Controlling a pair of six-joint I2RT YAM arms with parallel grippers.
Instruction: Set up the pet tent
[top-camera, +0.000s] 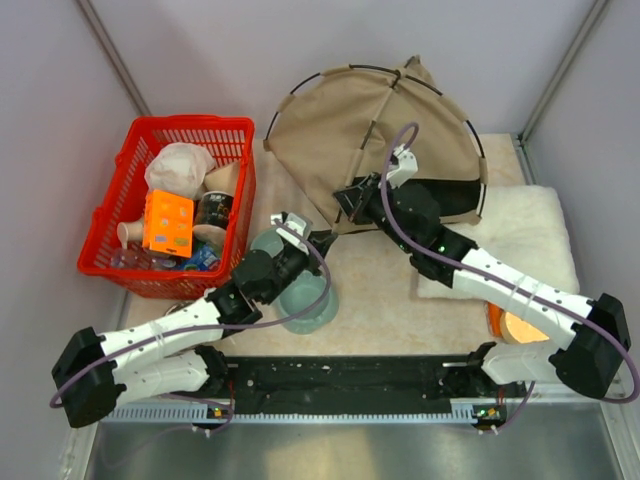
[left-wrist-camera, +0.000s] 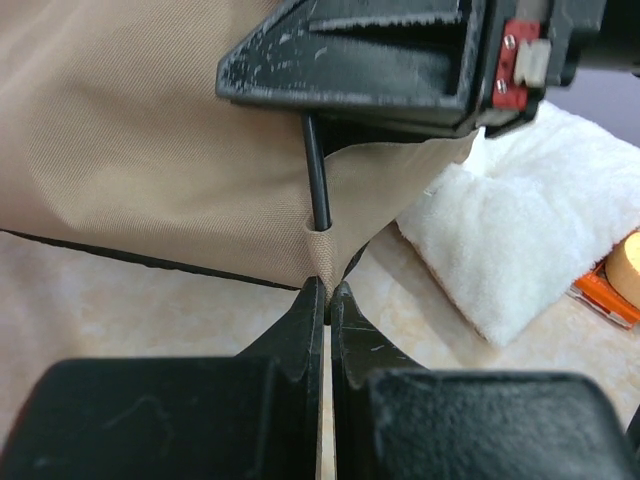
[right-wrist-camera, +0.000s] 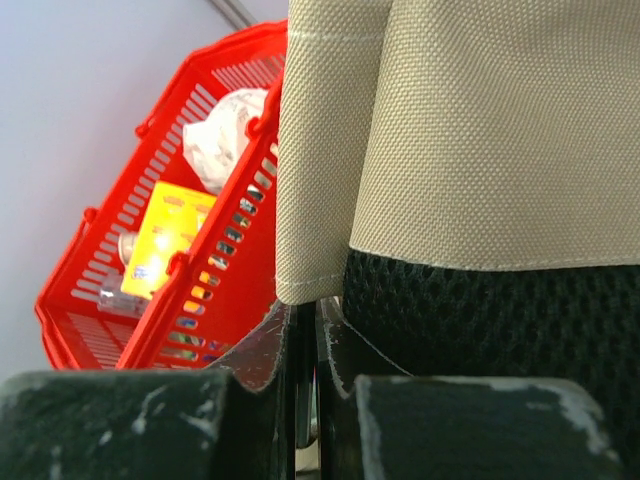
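Two sets of jaws, both mine, both shut. Nearest me on the table (top-camera: 380, 300), a grey-green bowl (top-camera: 310, 305) sits under my left arm. An orange thing (top-camera: 515, 328) peeks out beside my right arm; what it is I cannot tell.

My left jaws are pinched tight on the bottom corner of the tent (top-camera: 360, 130), just where a pole (left-wrist-camera: 316, 170) slips into the tan sleeve. My right jaws hang just above them, closed to a slit, at the tent's edge. A tan hem comes down to their tips beside the black mesh (right-wrist-camera: 500, 310), but whether they nip it or the pole I cannot tell. The pole runs up and goes out of sight behind them.

Beyond both jaws the tent stands toward the back of the table, its tan panels bowed under dark curved poles, with black lining showing low on its right. That side meets the cushion (top-camera: 540, 230), a fluffy white pad spread on the right. Well off to the left stands a red basket (top-camera: 150, 278), filled with cups, a crumpled bag and an orange box (top-camera: 167, 222).
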